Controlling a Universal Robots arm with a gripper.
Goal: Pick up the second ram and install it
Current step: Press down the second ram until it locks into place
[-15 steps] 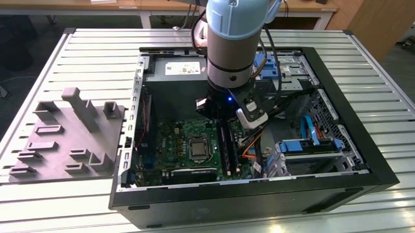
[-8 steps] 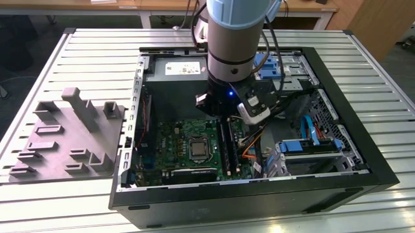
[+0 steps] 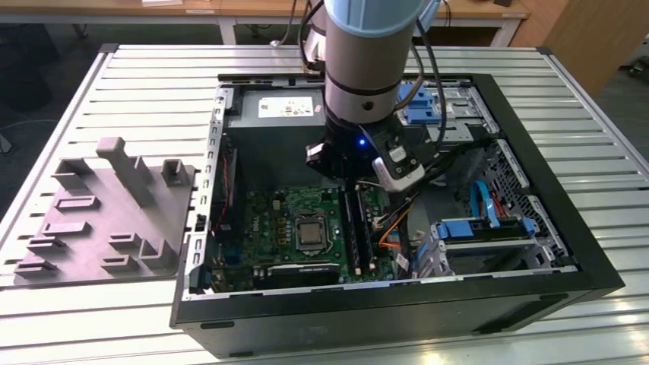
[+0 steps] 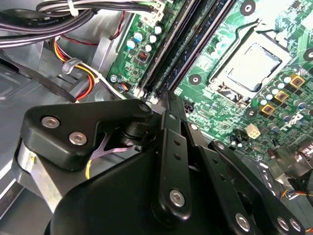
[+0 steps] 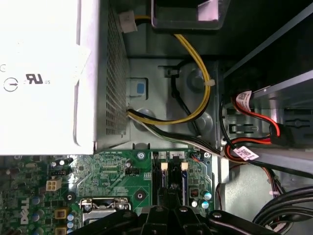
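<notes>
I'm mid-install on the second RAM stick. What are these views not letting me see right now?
- Gripper fingertips: hidden behind its own linkage in both wrist views, by the wrist in the exterior view.
- Second ram: whether it is seated cannot be told; the gripper covers one end of its slot.
- Motherboard: cut off by the first wrist view's edge.

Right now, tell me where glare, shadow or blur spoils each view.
First wrist view: the power supply box is washed out to near white by glare. Second wrist view: the gripper linkage looms dark and soft up close, while the motherboard stays crisp. Exterior view: even light, with the computer case interior shadowed.
</notes>
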